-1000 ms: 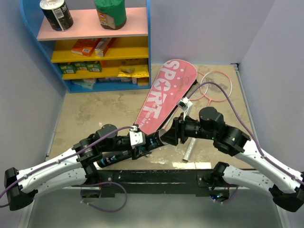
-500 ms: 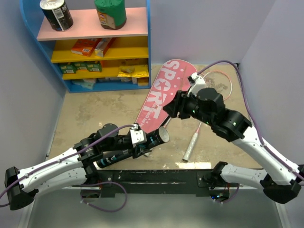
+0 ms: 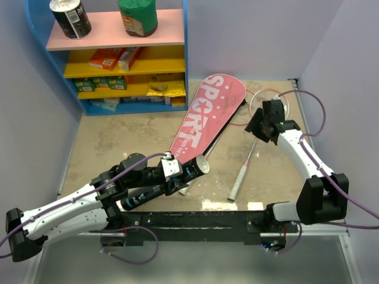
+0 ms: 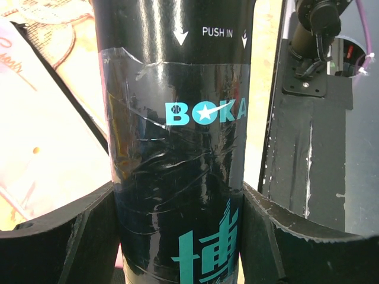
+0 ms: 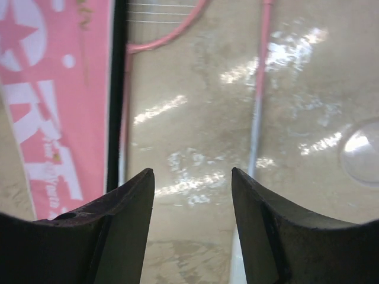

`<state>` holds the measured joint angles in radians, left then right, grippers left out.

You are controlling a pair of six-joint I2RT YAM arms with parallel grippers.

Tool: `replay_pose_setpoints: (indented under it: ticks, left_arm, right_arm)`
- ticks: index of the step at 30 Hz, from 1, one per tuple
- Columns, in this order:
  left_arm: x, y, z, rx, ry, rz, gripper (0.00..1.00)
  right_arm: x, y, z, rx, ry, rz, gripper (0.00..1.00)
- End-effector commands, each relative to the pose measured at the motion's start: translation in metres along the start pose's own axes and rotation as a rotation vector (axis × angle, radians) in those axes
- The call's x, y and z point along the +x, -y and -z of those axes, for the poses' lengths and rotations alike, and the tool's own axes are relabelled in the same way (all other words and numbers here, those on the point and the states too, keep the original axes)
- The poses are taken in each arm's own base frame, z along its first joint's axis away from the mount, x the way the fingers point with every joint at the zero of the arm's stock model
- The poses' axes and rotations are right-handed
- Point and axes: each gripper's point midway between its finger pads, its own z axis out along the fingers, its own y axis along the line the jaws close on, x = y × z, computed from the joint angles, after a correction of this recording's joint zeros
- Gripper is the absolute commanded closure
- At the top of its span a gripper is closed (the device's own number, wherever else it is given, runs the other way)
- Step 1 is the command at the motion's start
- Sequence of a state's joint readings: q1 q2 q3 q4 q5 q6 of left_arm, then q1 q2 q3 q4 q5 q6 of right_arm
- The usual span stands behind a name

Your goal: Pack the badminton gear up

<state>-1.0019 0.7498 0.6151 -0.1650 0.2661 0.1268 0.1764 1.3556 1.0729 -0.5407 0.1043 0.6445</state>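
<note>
Badminton gear mostly unpacked, by the look of it; the pink cover (image 3: pixel 207 115) lies flat on the table (image 3: pixel 118 136), apparently with nothing inside; one racket (image 3: pixel 243 171) lies loose just right of the cover's narrow end; a second racket (image 5: pixel 127 118) runs pink along the cover's black edge; both lie outside it. The left gripper (image 4: pixel 177 228) is clamped around the black tube (image 4: pixel 177 148), held near the cover's narrow end, open mouth toward the cover. The right gripper (image 5: pixel 192 195) hangs right of the cover's wide end, above the rackets, jaws parted and empty. No shuttlecock shows in any view; bagging the rackets appears yet to be done.
</note>
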Motion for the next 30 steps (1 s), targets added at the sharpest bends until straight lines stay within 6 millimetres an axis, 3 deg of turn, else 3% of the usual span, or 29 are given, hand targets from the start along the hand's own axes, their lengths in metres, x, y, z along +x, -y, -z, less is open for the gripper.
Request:
replay_pose_setpoints:
  ticks: [1,6,9,20,30]
  left_arm:
    - [-0.035,-0.010,0.006,-0.046,0.076,0.005,1.00]
    - [-0.037,-0.010,0.006,-0.044,0.071,0.021,1.00]
    - [-0.039,-0.009,0.008,-0.046,0.074,0.031,1.00]
    - [-0.038,-0.010,0.009,-0.057,0.052,0.059,1.00]
    - [-0.041,-0.008,0.012,-0.048,0.065,0.058,1.00]
  right_arm:
    - [-0.010,0.051,-0.006,0.150,0.075,-0.116,0.41]
    - [-0.003,0.113,-0.018,0.309,0.072,-0.235,0.41]
    - [-0.001,0.127,-0.022,0.342,0.081,-0.272,0.41]
    - [-0.001,0.145,-0.038,0.405,0.079,-0.323,0.44]
    - [0.020,0.158,-0.054,0.441,0.046,-0.351,0.50]
